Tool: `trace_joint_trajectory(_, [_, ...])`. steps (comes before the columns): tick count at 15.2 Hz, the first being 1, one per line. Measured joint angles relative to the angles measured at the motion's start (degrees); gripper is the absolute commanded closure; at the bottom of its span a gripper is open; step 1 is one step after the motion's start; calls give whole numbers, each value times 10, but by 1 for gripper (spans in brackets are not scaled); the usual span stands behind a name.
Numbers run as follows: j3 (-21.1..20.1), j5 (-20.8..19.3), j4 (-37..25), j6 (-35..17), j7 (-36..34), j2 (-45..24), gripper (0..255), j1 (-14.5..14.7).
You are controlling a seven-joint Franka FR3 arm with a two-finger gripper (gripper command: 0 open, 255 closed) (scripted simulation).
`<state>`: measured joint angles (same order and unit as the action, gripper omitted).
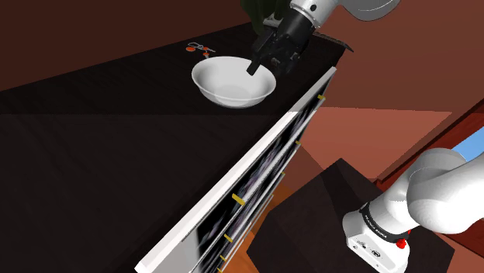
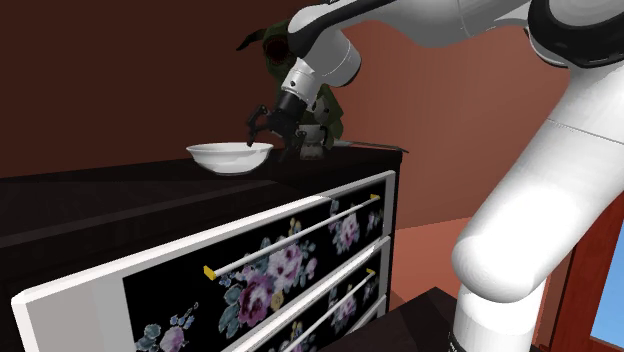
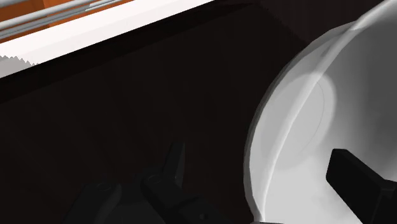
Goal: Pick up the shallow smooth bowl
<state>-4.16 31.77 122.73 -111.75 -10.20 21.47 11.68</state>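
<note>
White shallow round bowl: on black dresser worktop, near its drawer edge.
All-black two-finger claw: astride bowl rim at 2 o'clock in shoulder view, one finger inside.
Small orange-and-blue object: 11 o'clock of bowl, apart.

Dresser: one, long, top near-black and matt, front edge trimmed white.
Drawer fronts: black, printed with pink and purple flowers and pale leaves, white frames.
Drawer handles: slim pale rails with yellow ends, one across each drawer.
Wall behind the dresser: deep brown, in shadow.
Wall beyond its far end: terracotta red, unevenly lit.
Floor: reddish brown, plain.
Foliage: dark green, standing at the dresser's far end.
Blue patch: bright, low at the second exterior view's right edge.
</note>
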Motion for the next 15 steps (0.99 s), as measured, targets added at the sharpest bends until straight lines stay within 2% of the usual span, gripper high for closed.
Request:
trace_joint_trajectory(10, [0, 1, 2, -3, 1, -1, 255, 0])
trace_joint_trajectory(15, [1, -5, -26, 24, -13, 0, 255, -1])
